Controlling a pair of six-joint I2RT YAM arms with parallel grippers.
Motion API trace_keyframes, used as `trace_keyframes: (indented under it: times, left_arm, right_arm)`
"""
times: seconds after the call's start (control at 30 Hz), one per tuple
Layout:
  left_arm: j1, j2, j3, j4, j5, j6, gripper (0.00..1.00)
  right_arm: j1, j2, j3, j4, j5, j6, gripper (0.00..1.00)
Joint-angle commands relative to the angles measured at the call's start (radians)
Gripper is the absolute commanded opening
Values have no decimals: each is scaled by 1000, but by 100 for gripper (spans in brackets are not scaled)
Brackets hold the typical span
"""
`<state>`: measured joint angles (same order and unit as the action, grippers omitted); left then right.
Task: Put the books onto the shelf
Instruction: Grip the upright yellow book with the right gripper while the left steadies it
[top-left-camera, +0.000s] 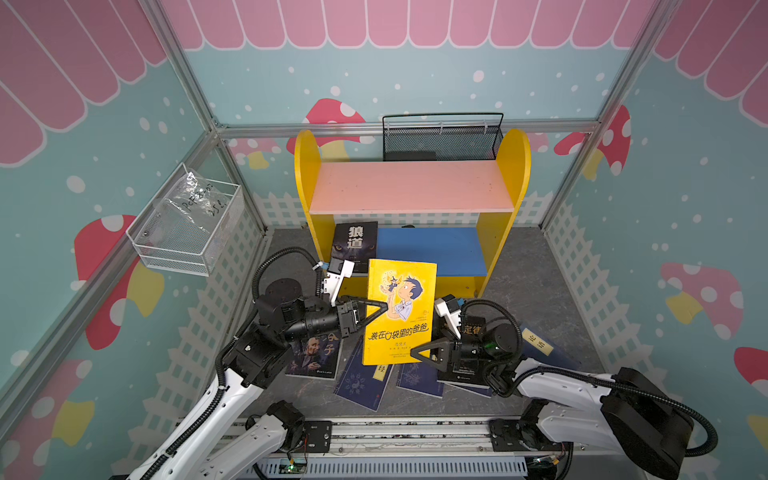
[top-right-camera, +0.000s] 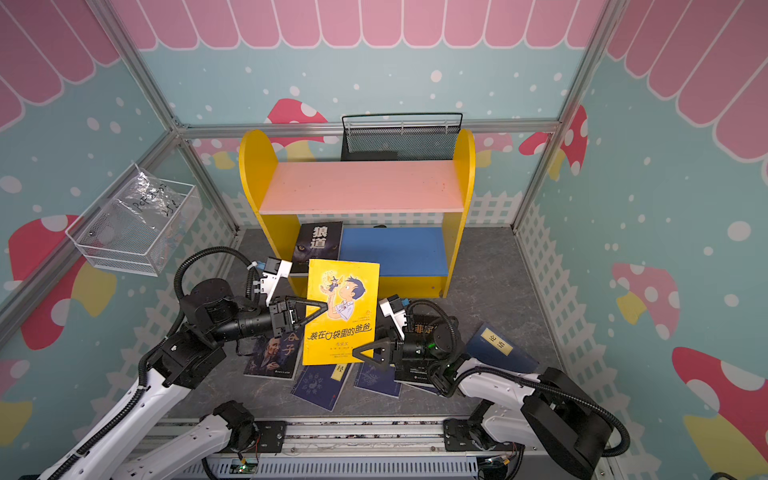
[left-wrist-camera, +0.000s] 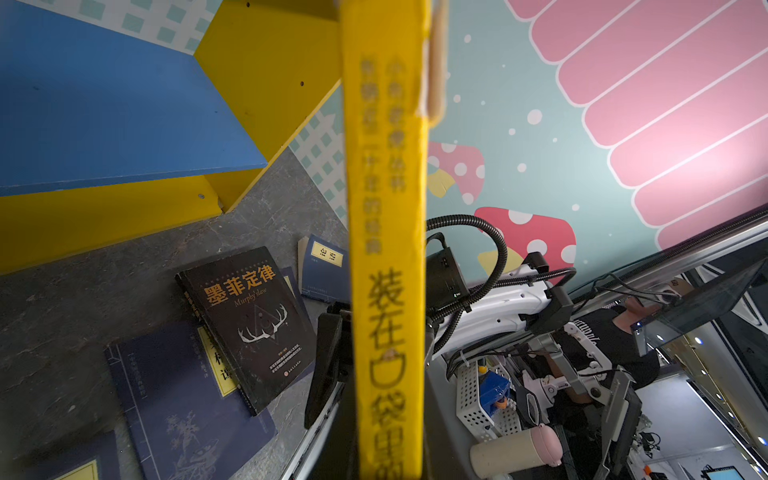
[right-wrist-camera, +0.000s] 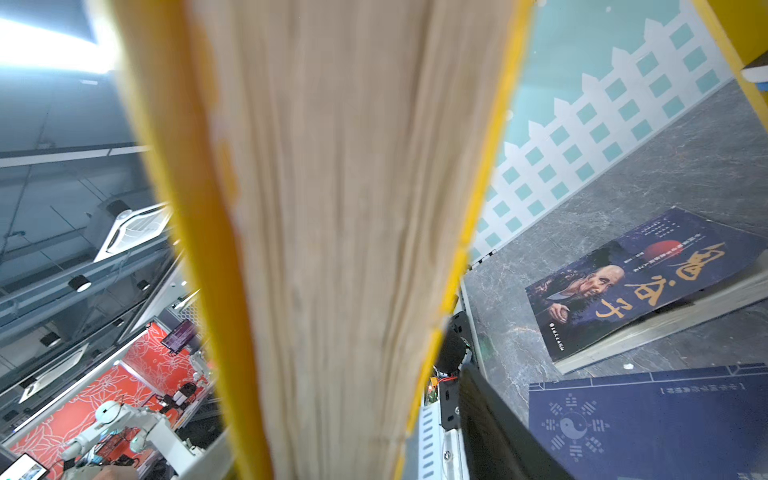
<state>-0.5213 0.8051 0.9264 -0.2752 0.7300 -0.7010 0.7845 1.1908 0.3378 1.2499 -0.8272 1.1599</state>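
Note:
The yellow cartoon book (top-left-camera: 399, 307) (top-right-camera: 340, 307) hangs upright in the air in front of the shelf (top-left-camera: 411, 187) (top-right-camera: 361, 187). My left gripper (top-left-camera: 385, 309) (top-right-camera: 326, 308) is shut on its spine (left-wrist-camera: 386, 208). My right gripper (top-left-camera: 415, 353) (top-right-camera: 356, 353) straddles the page edge (right-wrist-camera: 353, 208) at the lower corner, open, with a gap between its finger (right-wrist-camera: 494, 428) and the cover. A black wolf book (top-left-camera: 355, 245) leans on the blue lower board (top-left-camera: 432, 249). Several books lie on the floor: a dark portrait one (top-left-camera: 313, 357) (right-wrist-camera: 636, 282), navy ones (top-left-camera: 365, 382) (right-wrist-camera: 648, 424), a black one (left-wrist-camera: 253, 320).
A black mesh basket (top-left-camera: 442, 141) stands behind the shelf. A white wire basket (top-left-camera: 187, 224) hangs on the left wall. Another navy book (top-left-camera: 538, 343) lies beside the right arm. A metal rail (top-left-camera: 407, 432) runs along the front edge.

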Motion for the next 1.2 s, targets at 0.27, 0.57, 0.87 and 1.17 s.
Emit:
trace_keyframes:
  times: [0.27,0.57,0.87,1.17]
  left_arm:
    - [52,-11,35,113,86,-13,0]
    - [70,-3,25,131,94,-28,0]
    - [78,10,19,99,59,-31,0]
    - [81,-11,46,-41,-127,13,69]
  right_arm:
    - [0,60,-19,204,-9,107,45]
    - [-2,73,-20,181,17,113,36]
    - [-29,66,-17,132,70,102,21]
    - [-60,2,10,-56,119,63,17]
